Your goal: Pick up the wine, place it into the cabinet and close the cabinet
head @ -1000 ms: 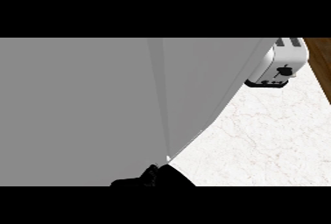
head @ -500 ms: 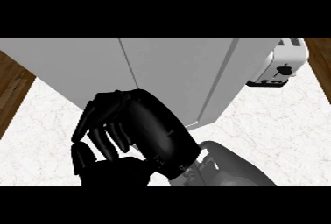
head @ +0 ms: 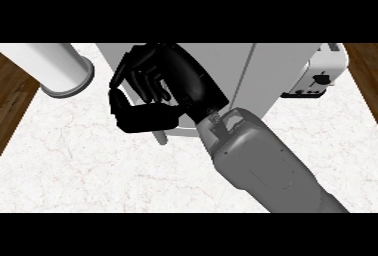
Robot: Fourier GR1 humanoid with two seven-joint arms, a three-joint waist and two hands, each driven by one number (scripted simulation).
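The right hand (head: 159,90) is hovering with fingers curled and holding nothing against the smooth grey cabinet (head: 244,70), the white cylinder (head: 63,67) standing upright beyond its fingertips.

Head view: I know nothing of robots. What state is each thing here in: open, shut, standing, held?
Cabinet: the door seam in view looks shut; its left part is hidden by the hand.
Right hand: raised in front of the cabinet; it holds nothing.
Toaster: upright, to the right of the cabinet.
White cylinder: standing upright, at the counter's left edge.
Wine: not visible.
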